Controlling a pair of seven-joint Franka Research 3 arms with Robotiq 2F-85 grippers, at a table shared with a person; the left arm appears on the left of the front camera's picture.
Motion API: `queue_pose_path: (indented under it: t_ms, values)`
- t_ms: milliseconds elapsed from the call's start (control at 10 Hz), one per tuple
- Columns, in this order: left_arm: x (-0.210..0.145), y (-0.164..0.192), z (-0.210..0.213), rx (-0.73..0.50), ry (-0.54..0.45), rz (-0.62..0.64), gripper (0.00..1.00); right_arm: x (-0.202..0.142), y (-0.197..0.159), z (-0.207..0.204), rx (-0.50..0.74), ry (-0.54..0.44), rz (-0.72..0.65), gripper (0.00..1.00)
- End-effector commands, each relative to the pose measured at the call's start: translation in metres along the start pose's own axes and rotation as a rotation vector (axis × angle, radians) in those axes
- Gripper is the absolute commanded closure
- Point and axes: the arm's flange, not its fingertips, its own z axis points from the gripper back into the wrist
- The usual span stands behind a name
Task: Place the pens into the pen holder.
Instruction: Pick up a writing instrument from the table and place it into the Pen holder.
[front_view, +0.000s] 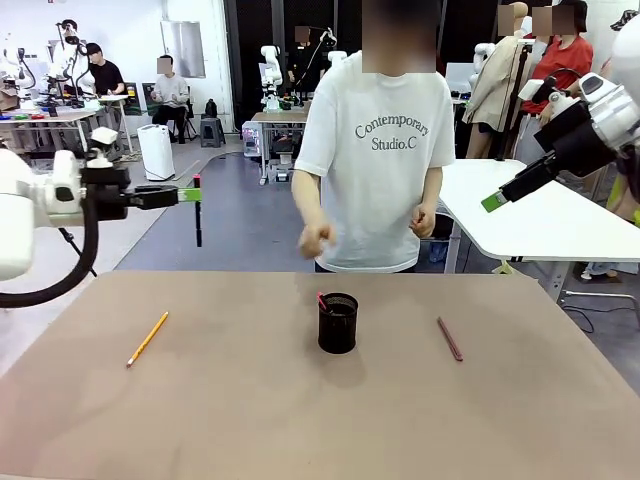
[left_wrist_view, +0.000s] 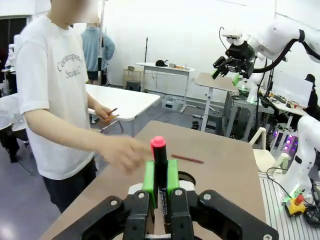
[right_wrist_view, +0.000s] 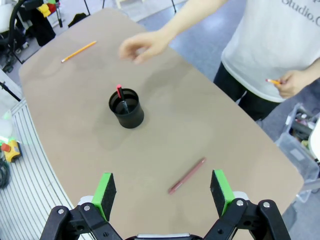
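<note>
Two pens lie on the table (front_view: 250, 420), a yellow pencil (front_view: 147, 339) left of the mesh pen holder (front_view: 338, 323) and a reddish-brown pen (front_view: 450, 339) right of it. The left hand (front_view: 193, 192), raised well left of the holder, is clamped on a red-ended black pen (front_view: 198, 218); the right hand (right_wrist_view: 163, 186) has its fingers wide apart.

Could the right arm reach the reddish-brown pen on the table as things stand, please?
Probably yes: the right gripper is open and empty, the reddish-brown pen lies flat with bare table around it, and the pen holder stands apart.
</note>
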Motion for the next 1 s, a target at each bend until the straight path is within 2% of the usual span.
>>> queue_pose_path:
  t_ms: [0, 200, 300, 400, 900]
  values:
    - [-0.003, 0.000, 0.017, 0.019, 0.000, -0.035, 1.00, 0.000, 0.000, 0.000, 0.014, -0.019, 0.001, 0.00]
    - [-0.001, 0.001, 0.025, 0.045, -0.026, -0.014, 1.00, 0.000, 0.000, 0.000, 0.014, -0.019, 0.001, 0.00]
    - [-0.006, 0.000, 0.014, 0.028, 0.007, -0.010, 1.00, 0.000, 0.000, 0.000, 0.014, -0.019, 0.001, 0.00]
    - [0.000, 0.009, 0.027, 0.047, -0.008, -0.007, 1.00, 0.000, 0.000, 0.000, 0.014, -0.019, 0.001, 0.00]
    - [0.000, 0.009, 0.027, 0.047, -0.008, -0.007, 1.00, 0.000, 0.000, 0.000, 0.014, -0.019, 0.001, 0.00]
